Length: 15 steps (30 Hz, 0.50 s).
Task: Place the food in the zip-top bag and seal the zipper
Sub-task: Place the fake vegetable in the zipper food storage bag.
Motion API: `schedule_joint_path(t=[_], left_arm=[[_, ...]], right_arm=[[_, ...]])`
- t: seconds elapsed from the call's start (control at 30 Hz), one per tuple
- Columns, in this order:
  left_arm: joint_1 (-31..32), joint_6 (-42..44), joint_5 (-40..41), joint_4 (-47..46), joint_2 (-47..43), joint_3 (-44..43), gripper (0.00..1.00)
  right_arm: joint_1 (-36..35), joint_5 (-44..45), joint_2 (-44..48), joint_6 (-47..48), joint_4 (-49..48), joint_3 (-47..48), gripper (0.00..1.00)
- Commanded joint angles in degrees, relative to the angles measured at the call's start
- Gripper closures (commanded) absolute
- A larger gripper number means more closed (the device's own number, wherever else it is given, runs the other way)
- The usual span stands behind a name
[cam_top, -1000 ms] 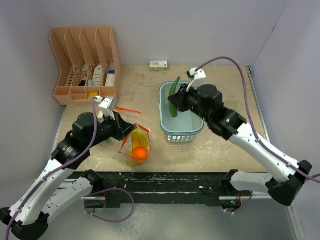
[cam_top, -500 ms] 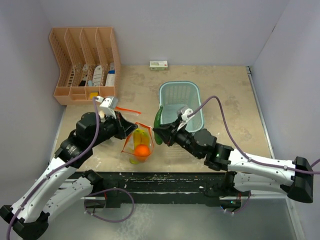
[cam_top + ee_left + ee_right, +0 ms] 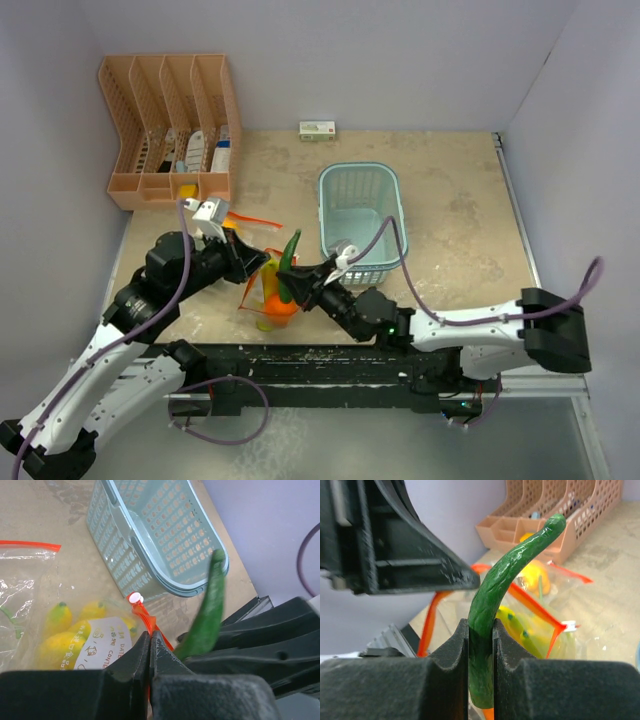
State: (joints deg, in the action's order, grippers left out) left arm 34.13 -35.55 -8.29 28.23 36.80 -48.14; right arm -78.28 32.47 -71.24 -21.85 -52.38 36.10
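Vegetable point(image 3: 492, 600) in right claw point(image 3: 481, 635); left claw point(image 3: 150, 645) pinching bag point(image 3: 30, 580) rim.

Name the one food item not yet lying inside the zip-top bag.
The long green vegetable: the right gripper holds it upright by the bag, while the bananas and the orange fruit lie inside.

R pincer point(image 3: 299, 286) w/ green veg point(image 3: 290, 250) moved from basket point(image 3: 360, 167) over to bag point(image 3: 270, 306) mouth.
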Motion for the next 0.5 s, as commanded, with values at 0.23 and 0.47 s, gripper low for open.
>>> schedule_joint_path(t=[0.23, 0.47], left_arm=[[0.1, -0.1, 0.2, -2.0, -0.3, 0.1, 1.00], [0.0, 0.1, 0.2, -2.3, -0.2, 0.2, 1.00]], right_arm=[[-7.0, 13.9, -14.2, 4.4, -10.8, 6.2, 0.89], [-11.5, 13.0, -15.9, 4.0, -1.5, 11.3, 0.53]])
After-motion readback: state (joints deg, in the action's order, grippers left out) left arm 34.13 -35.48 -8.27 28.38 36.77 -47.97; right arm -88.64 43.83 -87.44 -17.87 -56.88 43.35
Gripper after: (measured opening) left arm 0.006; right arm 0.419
